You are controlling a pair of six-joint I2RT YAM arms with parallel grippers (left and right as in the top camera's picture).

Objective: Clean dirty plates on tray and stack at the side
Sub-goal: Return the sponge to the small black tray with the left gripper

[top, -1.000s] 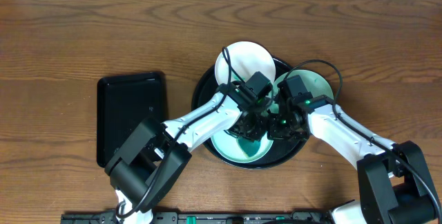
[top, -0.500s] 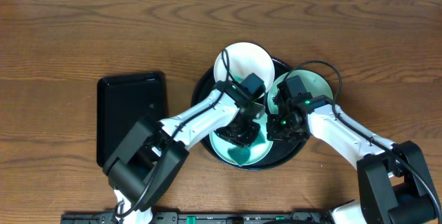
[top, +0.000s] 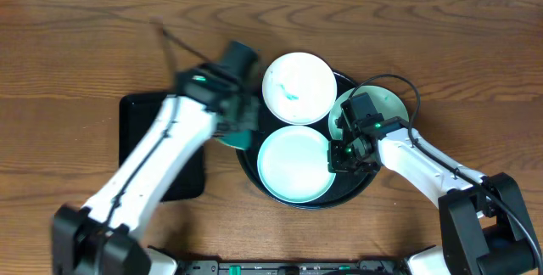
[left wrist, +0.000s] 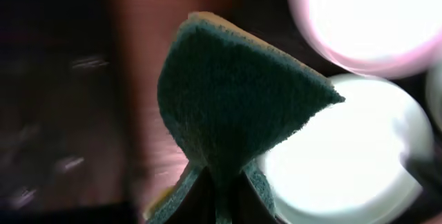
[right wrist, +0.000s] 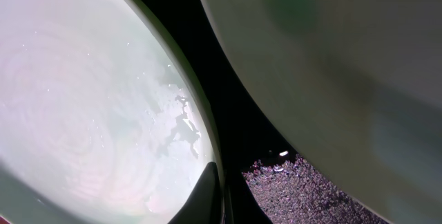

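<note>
While left pincer (top: 241,124) clamps sponge (left wrist: 235,106), front plate (top: 293,166) lies right, apart.

L arm (top: 161,152) blurred, reaching fwd; L gripper (top: 240,115) clamped on sponge (left wrist: 235,99); R gripper (top: 341,152) low, jaws shut.

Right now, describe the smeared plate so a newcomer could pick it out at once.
Start at the large round black tray mid-table. Of the small plates on it, take the white plate at the far edge. It shows a teal smear.
</note>
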